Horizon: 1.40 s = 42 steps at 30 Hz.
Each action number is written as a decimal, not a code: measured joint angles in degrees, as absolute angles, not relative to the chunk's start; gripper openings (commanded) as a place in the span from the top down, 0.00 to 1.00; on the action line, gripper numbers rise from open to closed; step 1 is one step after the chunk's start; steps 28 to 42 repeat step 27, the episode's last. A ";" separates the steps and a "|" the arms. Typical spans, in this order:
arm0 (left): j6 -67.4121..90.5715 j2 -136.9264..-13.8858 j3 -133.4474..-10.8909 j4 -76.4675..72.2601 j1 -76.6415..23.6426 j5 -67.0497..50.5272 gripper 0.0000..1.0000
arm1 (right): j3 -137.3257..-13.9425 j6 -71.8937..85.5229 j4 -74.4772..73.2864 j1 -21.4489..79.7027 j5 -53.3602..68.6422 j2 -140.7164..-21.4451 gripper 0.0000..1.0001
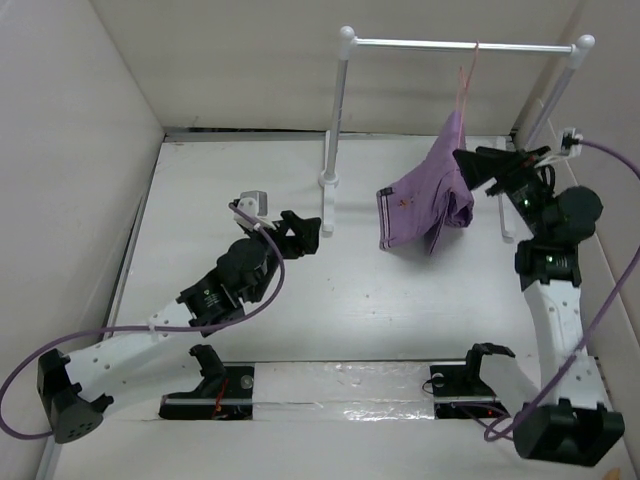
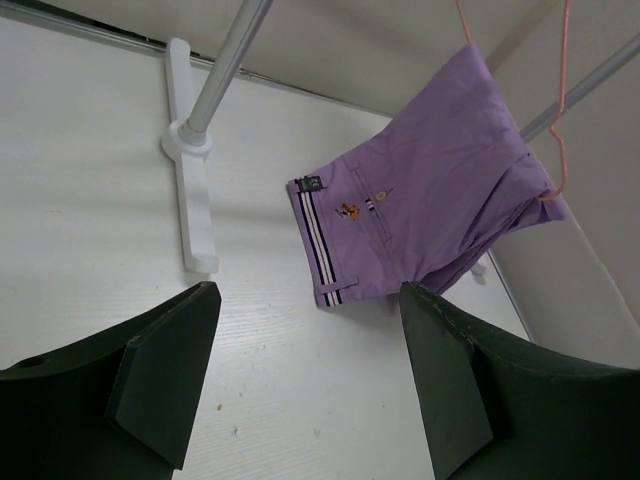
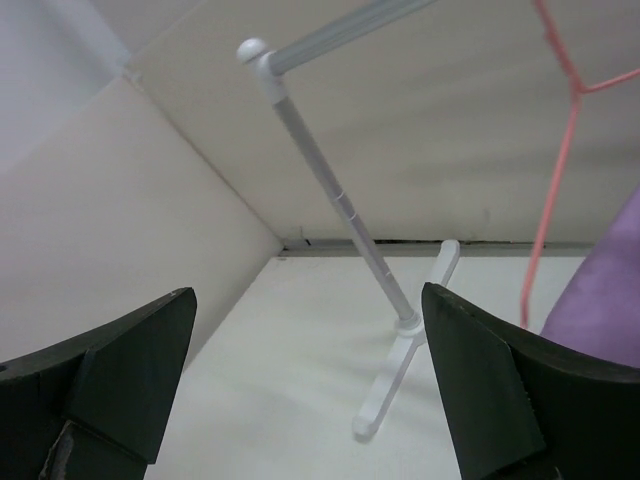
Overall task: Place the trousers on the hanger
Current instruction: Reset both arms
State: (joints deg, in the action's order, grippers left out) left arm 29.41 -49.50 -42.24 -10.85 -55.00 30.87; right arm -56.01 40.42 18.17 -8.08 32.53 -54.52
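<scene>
Trousers (image 1: 430, 195) draped over hanger (image 1: 466, 75), looks done | my left gripper (image 1: 305, 237) wide, empty | right gripper (image 1: 472, 172) wide beside them

Light was bright and even, shadows faint. I saw glare on the glossy strip (image 1: 340, 408) at the top view's bottom; fingers (image 2: 160, 385) in wrist views looked dark, soft.

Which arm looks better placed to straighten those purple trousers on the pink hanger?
The right one, probably. The right fingers, open, sit close beside the trousers draped on the hanger. The left fingers, also open, are over by the rack's other post, with bare table between.
</scene>
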 measured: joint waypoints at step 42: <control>36.47 -13.45 -26.24 4.82 -55.16 40.64 0.24 | -32.84 14.15 -14.79 4.21 35.42 -23.68 0.00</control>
